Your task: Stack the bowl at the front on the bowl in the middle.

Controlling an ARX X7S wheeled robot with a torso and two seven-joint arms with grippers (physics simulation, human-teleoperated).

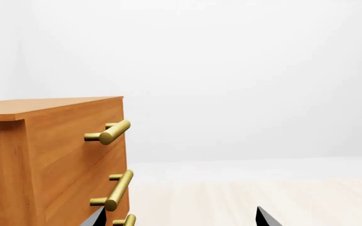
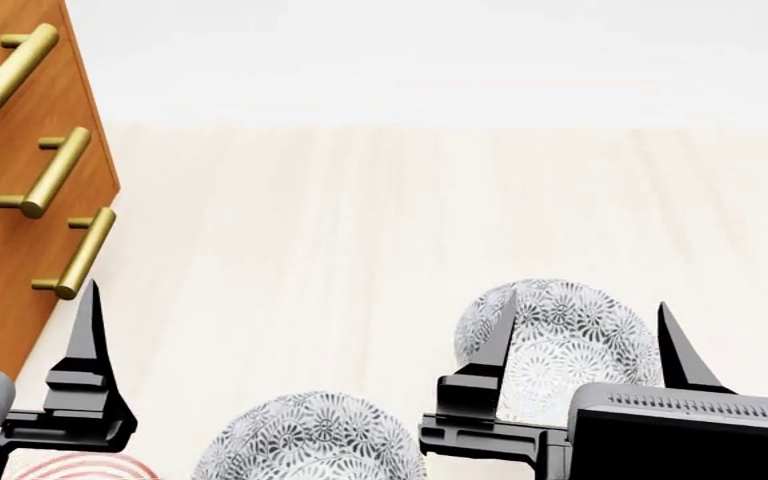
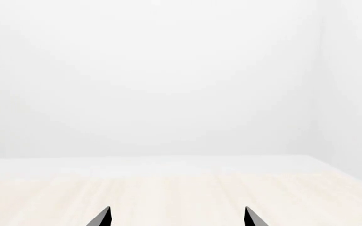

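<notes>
Two grey-and-white flower-patterned bowls rest on the pale wooden surface in the head view. One bowl (image 2: 564,345) lies farther out at the right. The other bowl (image 2: 311,440) is nearer me, cut off by the lower edge. My right gripper (image 2: 584,310) is open, and its fingers (image 2: 498,345) frame the farther bowl in this view; its height above the bowl cannot be told. Left of the nearer bowl, one finger (image 2: 88,340) of the left gripper shows. The wrist views show no bowl, only the open left gripper (image 1: 181,219) and open right gripper (image 3: 177,217).
A wooden drawer cabinet (image 2: 11,250) with brass bar handles (image 2: 51,170) stands at the left, close to the left gripper; the left wrist view also shows the cabinet (image 1: 49,155). A red-ringed object (image 2: 77,467) peeks in at the lower left edge.
</notes>
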